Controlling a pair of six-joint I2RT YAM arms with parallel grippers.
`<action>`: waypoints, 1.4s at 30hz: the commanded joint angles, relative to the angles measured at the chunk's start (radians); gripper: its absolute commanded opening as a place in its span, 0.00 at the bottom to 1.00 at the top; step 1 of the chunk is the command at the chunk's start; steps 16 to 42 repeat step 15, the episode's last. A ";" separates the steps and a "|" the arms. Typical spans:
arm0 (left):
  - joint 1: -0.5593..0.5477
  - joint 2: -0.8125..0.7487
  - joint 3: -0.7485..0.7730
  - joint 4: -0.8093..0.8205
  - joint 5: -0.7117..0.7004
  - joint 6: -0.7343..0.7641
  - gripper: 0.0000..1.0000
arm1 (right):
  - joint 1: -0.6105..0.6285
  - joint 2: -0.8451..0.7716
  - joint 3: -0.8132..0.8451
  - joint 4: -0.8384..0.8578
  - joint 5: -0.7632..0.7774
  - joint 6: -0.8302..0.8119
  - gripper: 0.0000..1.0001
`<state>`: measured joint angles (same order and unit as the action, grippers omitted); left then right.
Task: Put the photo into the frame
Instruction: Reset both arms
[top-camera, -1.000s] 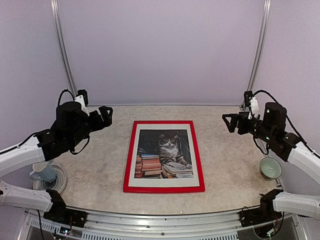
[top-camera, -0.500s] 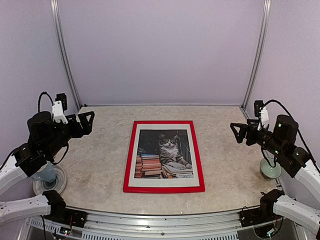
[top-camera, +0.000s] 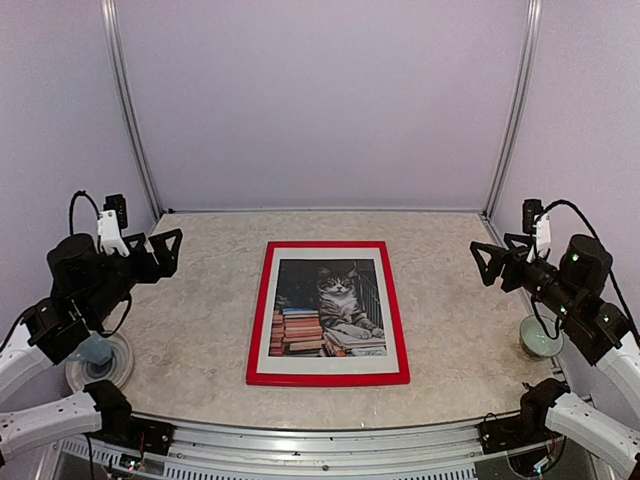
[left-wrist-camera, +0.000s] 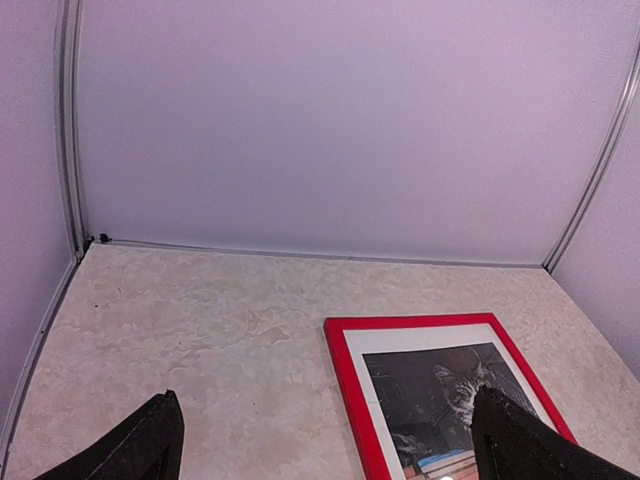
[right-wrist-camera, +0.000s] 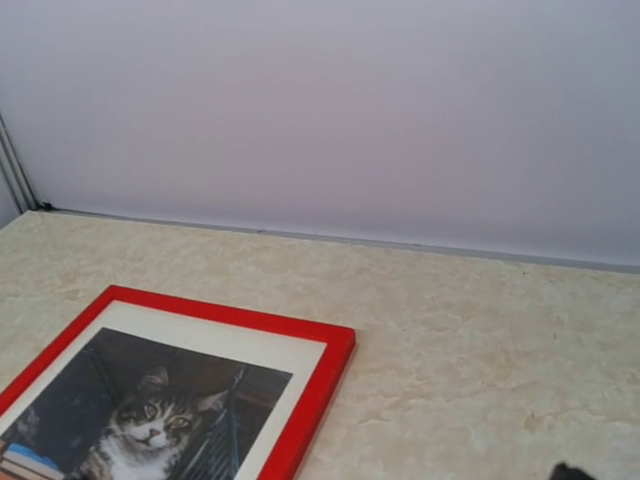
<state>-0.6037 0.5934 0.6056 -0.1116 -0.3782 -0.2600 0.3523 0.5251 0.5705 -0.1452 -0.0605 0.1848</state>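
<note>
The red frame (top-camera: 257, 320) lies flat face up in the middle of the table. The cat photo (top-camera: 330, 305) sits inside it, bordered by a white mat (top-camera: 327, 253). My left gripper (top-camera: 164, 252) is open and empty, held above the table's left side, well away from the frame. My right gripper (top-camera: 489, 264) is open and empty, held above the right side. The left wrist view shows the frame's far left corner (left-wrist-camera: 345, 385) and the photo (left-wrist-camera: 430, 390) between my fingertips (left-wrist-camera: 150, 445). The right wrist view shows the frame's far right corner (right-wrist-camera: 320, 385) and the photo (right-wrist-camera: 150, 410).
A blue cup on a grey saucer (top-camera: 97, 352) stands at the table's left edge under the left arm. A pale green bowl (top-camera: 541, 336) stands at the right edge under the right arm. Purple walls close in the back and sides.
Both arms have drawn back outward from the frame, the left to the left and the right to the right. The frame and photo have not moved.
</note>
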 joint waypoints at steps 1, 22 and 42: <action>0.011 -0.005 -0.017 0.035 0.013 0.011 0.99 | -0.001 -0.010 -0.003 -0.025 0.041 -0.011 0.99; 0.031 0.015 -0.013 0.038 0.018 0.005 0.99 | -0.001 0.006 0.015 -0.043 0.022 -0.018 0.99; 0.031 0.015 -0.013 0.038 0.018 0.005 0.99 | -0.001 0.006 0.015 -0.043 0.022 -0.018 0.99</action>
